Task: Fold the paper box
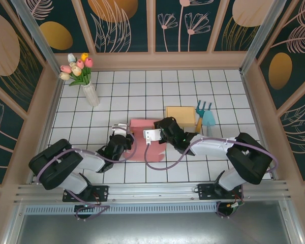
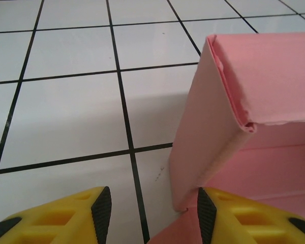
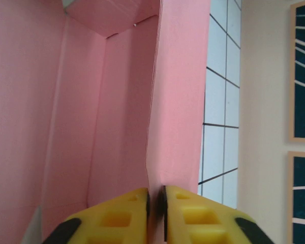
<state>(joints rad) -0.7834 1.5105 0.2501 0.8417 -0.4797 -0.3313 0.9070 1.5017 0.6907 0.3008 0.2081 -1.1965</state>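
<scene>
near centre of tiled table [image 1: 76,124], found pink paper box [image 1: 142,133] half erected, lying between both arms. noted right gripper [image 3: 156,195] pinched tight on one upright wall of box, judged to keep that side standing during folding. noted left gripper [image 2: 152,206] spread apart, grasping nothing, box's lower corner just beside one finger; probably lined up for next flap. saw box interior and pinch line from right wrist view; saw outer corner and folded-over rim from left wrist view; took overall layout from top view.
</scene>
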